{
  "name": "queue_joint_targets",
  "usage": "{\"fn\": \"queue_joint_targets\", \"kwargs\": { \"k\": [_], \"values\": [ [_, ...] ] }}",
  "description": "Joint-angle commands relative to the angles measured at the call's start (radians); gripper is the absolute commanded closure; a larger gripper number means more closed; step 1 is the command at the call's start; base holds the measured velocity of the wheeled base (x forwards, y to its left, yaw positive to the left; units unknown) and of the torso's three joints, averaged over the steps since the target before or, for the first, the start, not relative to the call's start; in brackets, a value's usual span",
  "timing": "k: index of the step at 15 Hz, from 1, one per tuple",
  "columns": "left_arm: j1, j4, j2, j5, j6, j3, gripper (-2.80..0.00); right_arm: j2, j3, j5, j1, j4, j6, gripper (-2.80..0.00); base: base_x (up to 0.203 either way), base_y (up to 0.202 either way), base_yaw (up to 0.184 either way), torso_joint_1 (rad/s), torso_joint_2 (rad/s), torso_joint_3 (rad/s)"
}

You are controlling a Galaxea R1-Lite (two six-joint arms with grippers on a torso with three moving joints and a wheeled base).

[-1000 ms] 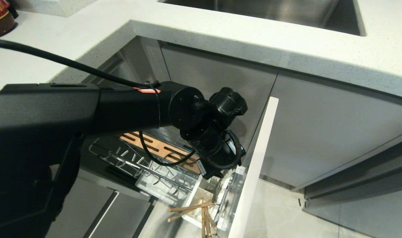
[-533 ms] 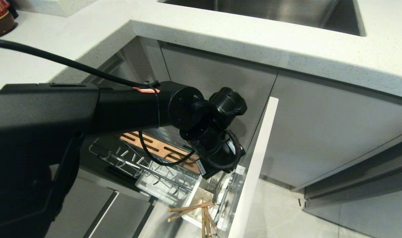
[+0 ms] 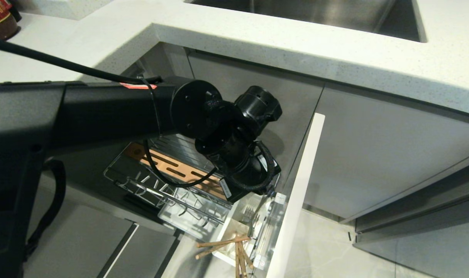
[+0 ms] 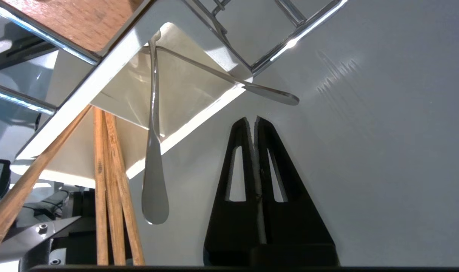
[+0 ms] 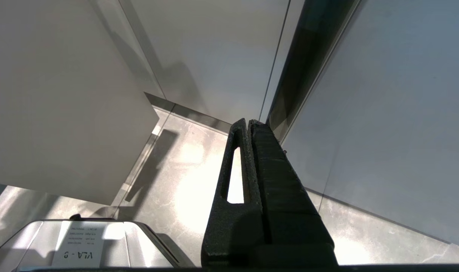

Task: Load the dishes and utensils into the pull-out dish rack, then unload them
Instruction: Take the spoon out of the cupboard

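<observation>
We hold the left gripper [image 4: 255,121] over the pull-out dish rack [image 3: 172,193], beside the white cutlery cup [image 3: 234,227] at the rack's front end, just behind the pale door front [image 3: 300,185]. Its jaws are pressed together at the tips and grip nothing; in the left wrist view they stand against the flat pale panel, just clear of the nearest metal handle.

The cutlery cup holds the utensils. The wooden chopsticks [image 3: 222,244] lean out over its rim, some toward the rack's outer side and some toward the floor. The silver fork [image 3: 250,218] stands in the cup with its tines visible in the head view. In the left wrist view, two slim metal handles [image 4: 153,151] rise out of the cup: one hangs down past the rim, the other lies across the cup's corner toward the closed jaws.

The slotted wooden strip [image 3: 176,170] runs along the rack's far side, and the plate prongs [image 3: 180,204] stand bare.

Our right gripper [image 5: 250,126] hangs low beside the cabinet fronts above the floor, jaws closed and holding nothing.
</observation>
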Motion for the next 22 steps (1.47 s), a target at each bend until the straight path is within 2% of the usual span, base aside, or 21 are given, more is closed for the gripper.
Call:
{"fn": "queue_joint_targets", "kwargs": {
  "k": [1,16,19,22],
  "values": [
    [0.000,0.005,-0.001,0.001,-0.006,0.000,-2.80,0.000,0.000,0.001,-0.001,0.000,0.000,0.00,0.000,0.000,0.000,0.000,0.00,0.000],
    [0.014,-0.032,0.082,0.002,-0.016,-0.003,-2.80,0.000,0.000,0.000,0.000,0.000,0.000,0.00,0.000,0.000,0.000,0.000,0.00,0.000],
    [0.014,-0.030,0.092,0.051,-0.015,-0.003,-2.80,0.000,0.000,0.000,0.000,0.000,0.000,0.00,0.000,0.000,0.000,0.000,0.00,0.000],
    [0.010,-0.019,0.090,0.056,-0.015,-0.003,-2.80,0.000,0.000,0.001,0.000,0.000,0.000,0.00,0.000,0.000,0.000,0.000,0.00,0.000]
  ]
}}
